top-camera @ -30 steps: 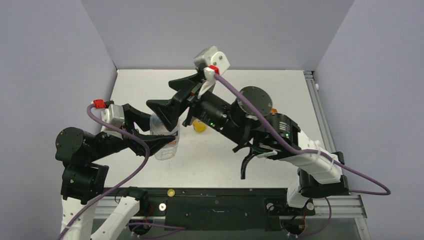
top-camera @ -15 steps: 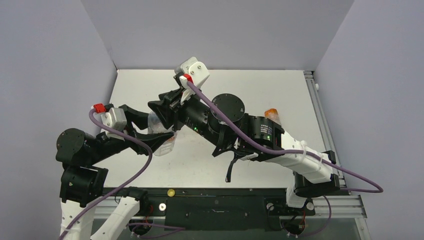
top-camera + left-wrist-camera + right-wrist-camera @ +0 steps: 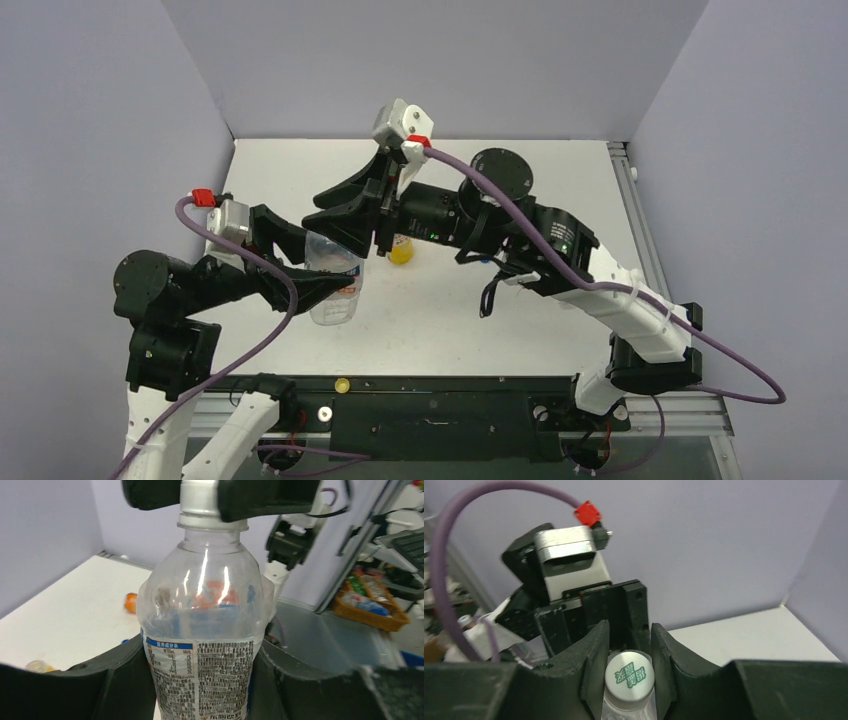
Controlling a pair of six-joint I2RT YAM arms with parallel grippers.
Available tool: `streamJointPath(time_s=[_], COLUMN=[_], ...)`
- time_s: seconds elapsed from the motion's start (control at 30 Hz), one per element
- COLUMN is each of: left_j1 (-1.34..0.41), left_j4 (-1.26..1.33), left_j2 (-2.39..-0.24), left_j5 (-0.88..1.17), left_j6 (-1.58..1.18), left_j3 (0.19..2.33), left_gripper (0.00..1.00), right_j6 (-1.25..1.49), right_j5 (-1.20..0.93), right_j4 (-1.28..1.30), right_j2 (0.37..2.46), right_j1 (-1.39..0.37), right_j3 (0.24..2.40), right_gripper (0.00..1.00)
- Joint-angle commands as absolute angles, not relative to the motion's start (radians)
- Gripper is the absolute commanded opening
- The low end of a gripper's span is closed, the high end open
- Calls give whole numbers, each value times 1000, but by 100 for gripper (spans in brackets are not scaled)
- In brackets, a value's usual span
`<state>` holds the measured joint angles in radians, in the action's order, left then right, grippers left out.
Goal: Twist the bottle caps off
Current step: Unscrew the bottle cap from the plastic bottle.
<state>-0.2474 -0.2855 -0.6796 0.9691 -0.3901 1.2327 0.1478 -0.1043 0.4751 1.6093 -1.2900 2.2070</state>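
Clear plastic water bottle with a white-and-blue label (image 3: 200, 630) stands upright in the left pincer (image 3: 322, 285), whose black fingers press on both sides of its labelled body. Directly above, the right pincer (image 3: 350, 220) is clamped on the whitish round screw cap with green print (image 3: 629, 676). The cap looks seated down by the neck ring, so I judge this bottle gripped for turning but not yet opened, with the twisting and lifting off left to do. Just beyond the right pincer lies a yellow juice bottle (image 3: 400, 252); whether it has its cap cannot be told. Only the left wrist view shows the cap's side squeezed between the two fingers, and far past the pincer an orange drink bottle (image 3: 130, 601) lying on the white table (image 3: 75, 605), which the top view hides behind the arm. Only the right wrist view shows the cap's printed top. Only the top view shows a small yellow round piece (image 3: 342, 384) well in front of the left pincer, possibly a removed cap, though too small to tell.
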Motion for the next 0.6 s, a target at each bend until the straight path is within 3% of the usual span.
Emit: streamJointPath(time_s=[0.0, 0.13, 0.27, 0.3, 0.33, 0.37, 0.4, 0.43, 0.57], left_j1=[-243, -243, -243, -243, -242, -243, -243, -243, -243], left_j4=[40, 82, 81, 79, 72, 68, 62, 57, 31], left_j2=[-687, -695, -698, -696, -695, -690, -686, -684, -673], left_j5=[1075, 1090, 1098, 1100, 1101, 1099, 1097, 1091, 1080], left_j6=[-757, -830, -831, -826, -813, -806, -789, -780, -728], left_j3=[1232, 1252, 1256, 1254, 1251, 1249, 1248, 1249, 1250], left_gripper=[7, 8, 8, 8, 8, 8, 8, 7, 5], right_j6=[171, 219, 280, 280, 269, 250, 246, 242, 247], right_j5=[-724, -898, -902, -861, -732, -572, -497, -380, -259], right_j4=[358, 289, 212, 217, 225, 238, 240, 231, 168], right_j2=[1525, 1543, 1564, 1564, 1554, 1546, 1522, 1505, 1339], right_j1=[-1227, -1223, -1222, -1222, -1221, -1222, -1223, -1222, -1218], right_j3=[2169, 2171, 2177, 2178, 2175, 2169, 2144, 2099, 1893], right_gripper=[0, 0, 2, 11, 35, 49, 70, 77, 79])
